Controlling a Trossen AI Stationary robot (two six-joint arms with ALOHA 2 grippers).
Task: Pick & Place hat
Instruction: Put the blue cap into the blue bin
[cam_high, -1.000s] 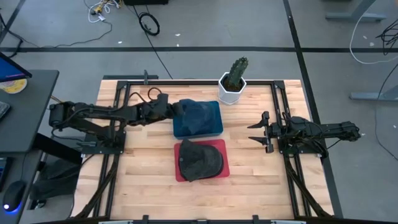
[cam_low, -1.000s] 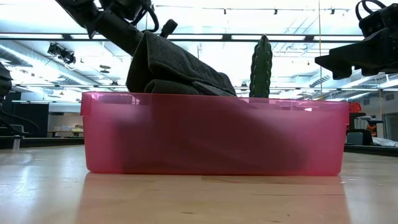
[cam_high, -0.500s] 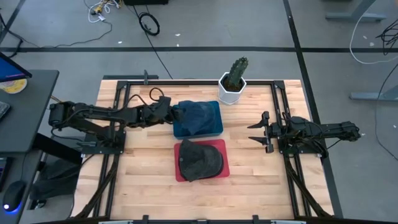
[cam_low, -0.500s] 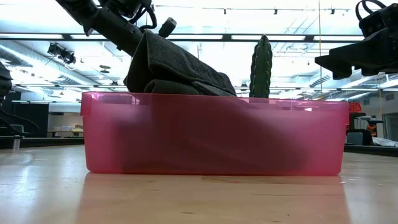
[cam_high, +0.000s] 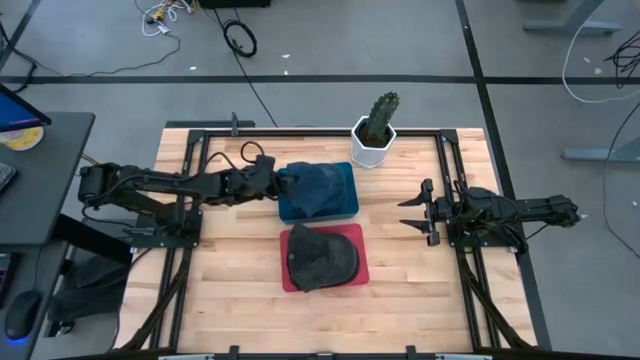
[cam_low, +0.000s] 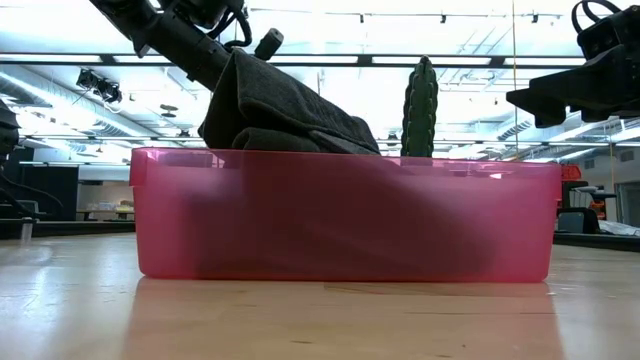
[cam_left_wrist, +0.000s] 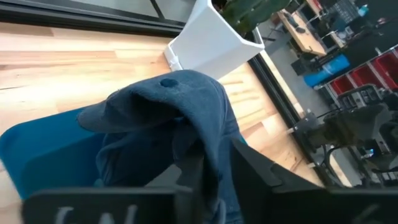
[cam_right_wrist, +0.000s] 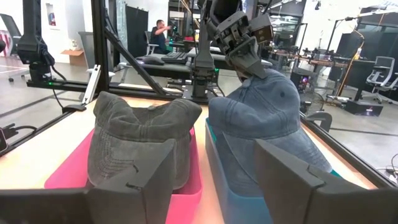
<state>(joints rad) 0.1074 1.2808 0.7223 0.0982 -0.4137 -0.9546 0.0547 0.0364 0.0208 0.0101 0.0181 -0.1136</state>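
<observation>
At frame centre, the blue hat (cam_high: 318, 186) is held pinched in the left gripper (cam_high: 279, 183) fingers over the blue bin (cam_high: 345, 208). It should be lowered fully before release. The right gripper (cam_high: 408, 214) is parked open at right.

arms (cam_high: 150, 185): black, jointed | looped black cable | fingers (cam_right_wrist: 283, 171): dark, angular

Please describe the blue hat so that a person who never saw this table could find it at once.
On the wooden table, find the white pot with the cactus at the far edge. Just beside it sits a blue bin, and the blue hat lies in it, pinched by the left gripper. The neighbouring gray hat sits in a pink bin.
</observation>
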